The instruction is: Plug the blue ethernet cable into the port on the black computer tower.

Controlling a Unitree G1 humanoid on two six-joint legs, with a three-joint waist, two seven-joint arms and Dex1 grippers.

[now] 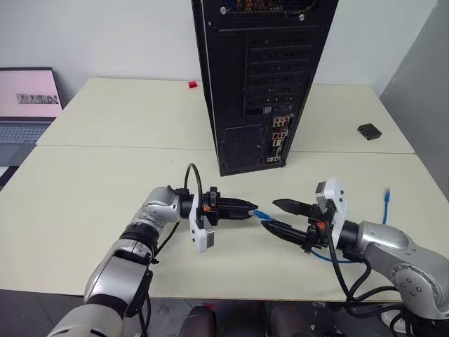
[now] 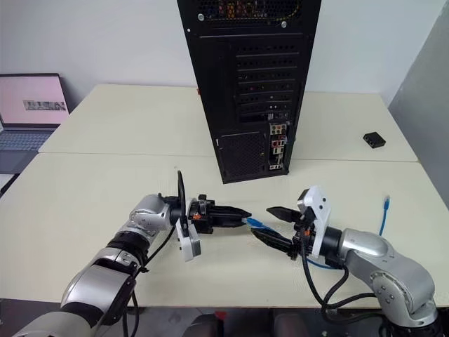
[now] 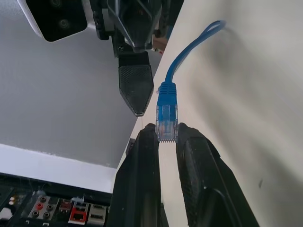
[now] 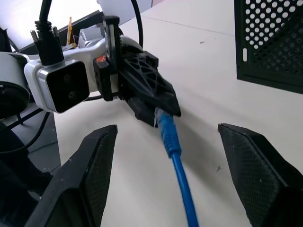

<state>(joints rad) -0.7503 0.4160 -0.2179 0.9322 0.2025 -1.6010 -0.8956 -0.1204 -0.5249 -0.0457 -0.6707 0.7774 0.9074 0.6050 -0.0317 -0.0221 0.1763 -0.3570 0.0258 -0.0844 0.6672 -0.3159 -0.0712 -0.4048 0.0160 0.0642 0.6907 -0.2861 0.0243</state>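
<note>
Both grippers sit low at the table's (image 1: 84, 182) near edge, tips facing each other. At about 7 o'clock, the left gripper (image 1: 250, 208) points level toward the right, its two black fingers (image 3: 194, 156) clamped on the clear plug (image 3: 166, 124) of the blue cable (image 1: 262, 215). Its wrist view shows the plug pinched between the fingertips, blue boot sticking out past them and the cord curving away over the tabletop.

At about 5 o'clock, the right gripper (image 1: 276, 215) faces left with its jaws spread wide, holding nothing. One finger (image 1: 289, 206) sits above the cable and the other below; in the right wrist view the cord runs through the gap between the pads, touching neither.

From the plug the cable passes under the right gripper and runs off toward 3 o'clock, where its other plug (image 1: 386, 193) lies free on the table.

At 12 o'clock the tower (image 1: 261, 77) stands upright, rear panel facing the camera. A narrow strip of ports (image 1: 278, 139) runs down the lower right of that panel, well apart from the held plug.

A small black box (image 1: 369, 131) lies at 2 o'clock, and a laptop (image 1: 27, 105) at 10 o'clock.
</note>
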